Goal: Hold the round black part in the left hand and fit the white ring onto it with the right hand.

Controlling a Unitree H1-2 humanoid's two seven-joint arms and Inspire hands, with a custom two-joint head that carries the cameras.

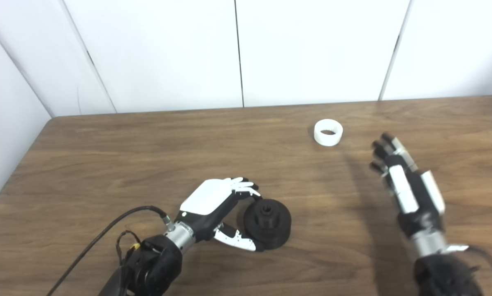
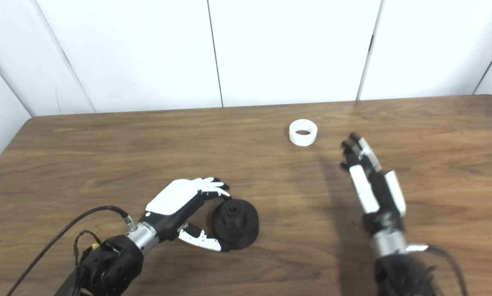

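The round black part (image 1: 268, 223) lies on the wooden table (image 1: 147, 156) near the front middle, with a small hub on top. My left hand (image 1: 217, 209) is open and cups its left side, fingers at its far edge and thumb at its near edge, without lifting it. The white ring (image 1: 328, 132) stands on the table farther back and to the right; it also shows in the right eye view (image 2: 303, 132). My right hand (image 1: 406, 185) is open and empty, fingers stretched out, hovering to the right of and nearer than the ring, apart from it.
A white panelled wall (image 1: 237, 53) runs along the table's far edge and down its left side. A black cable (image 1: 102, 238) trails from my left wrist toward the front left.
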